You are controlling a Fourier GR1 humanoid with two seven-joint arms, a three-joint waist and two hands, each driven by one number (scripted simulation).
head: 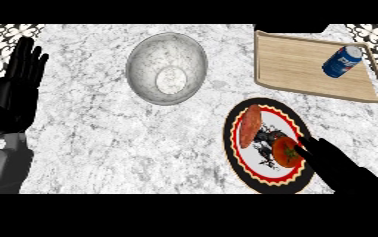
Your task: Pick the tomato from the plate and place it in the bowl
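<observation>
Reaching with our right robot hand point(330, 162), fingers straight and open, we touch the tomato point(285, 150) on the plate point(240, 157). Nothing is lifted; the bowl point(167, 68) holds nothing. Our left robot hand point(21, 83) rests open.

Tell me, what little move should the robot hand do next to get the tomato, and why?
Probably curl the right robot hand round the round red tomato. Its fingertips already touch the tomato's right side on the black-rimmed patterned plate, but the fingers look straight, so nothing is held yet. The clear glass bowl waits up and left. The left robot hand rests open at the left edge.
</observation>
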